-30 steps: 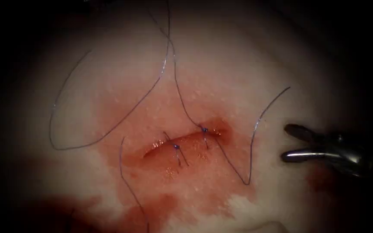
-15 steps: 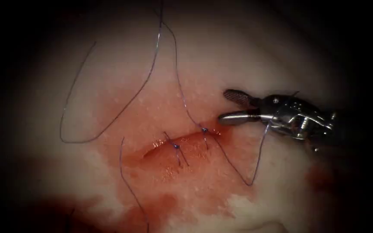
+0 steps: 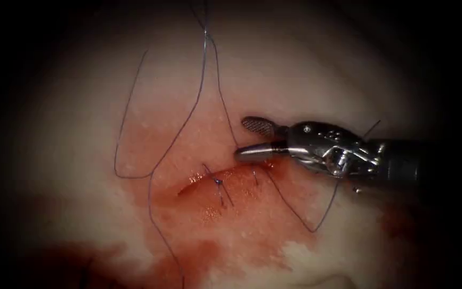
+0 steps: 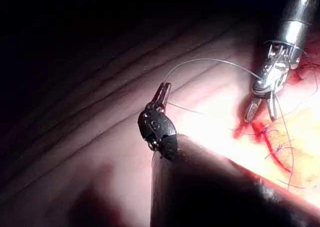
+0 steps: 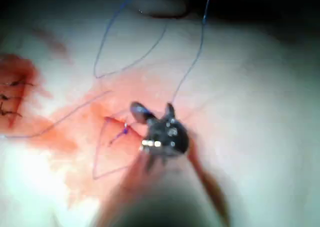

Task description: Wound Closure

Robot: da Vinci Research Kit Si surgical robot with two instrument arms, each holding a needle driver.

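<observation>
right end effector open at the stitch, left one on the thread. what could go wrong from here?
1. The right end effector, jaws open and holding nothing, straddles the thread just above the stitch at the cut's right end; closing low could catch the stitch or the tissue.
2. The left end effector is shut on the thread; pulling could strain the stitch.

Crowded right end of the cut, open ground beyond the thread

The right tool [image 3: 248, 139], jaws parted and empty, sits over the cut's [image 3: 225, 176] right end beside the stitches [image 3: 218, 182]; thread [image 3: 199, 91] loops across the tissue [image 3: 295, 69] left of and above the cut, while the upper right lies bare
</observation>
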